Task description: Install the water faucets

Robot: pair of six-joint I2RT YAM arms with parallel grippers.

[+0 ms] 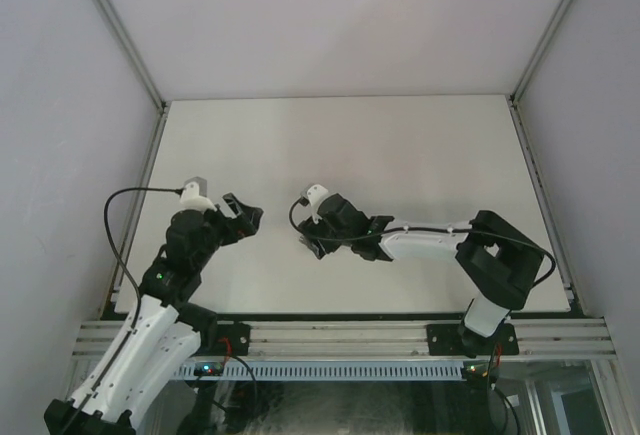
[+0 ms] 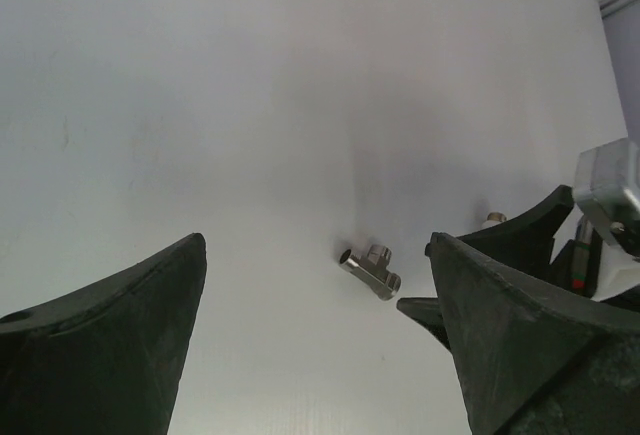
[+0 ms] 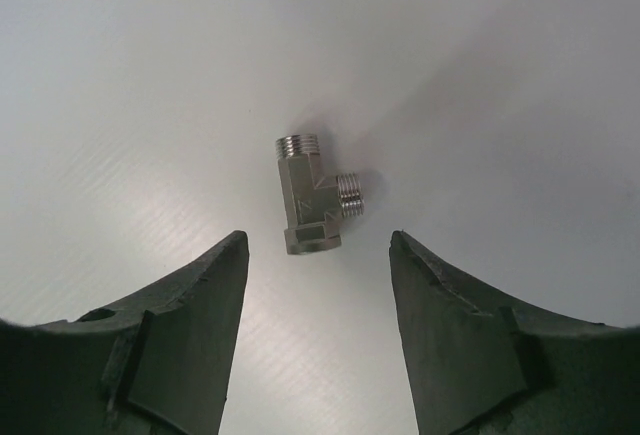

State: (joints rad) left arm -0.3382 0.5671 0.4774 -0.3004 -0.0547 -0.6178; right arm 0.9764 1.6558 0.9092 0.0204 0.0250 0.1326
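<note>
White tabletop [image 1: 400,155], seen from above: left gripper [image 1: 243,217] and right gripper [image 1: 308,239] facing, near each other. Left wrist: jaws spread wide, empty; silvery threaded tee fitting [image 2: 370,269] loose on the surface ahead. Right wrist: jaws part-spread, empty, fitting just beyond them. Nothing looks installed yet.

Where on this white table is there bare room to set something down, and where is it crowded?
Bare: the far half of the table, up to the back wall. Crowded: the near middle, where the metal fitting lies between the left end effector and the right end effector.
</note>
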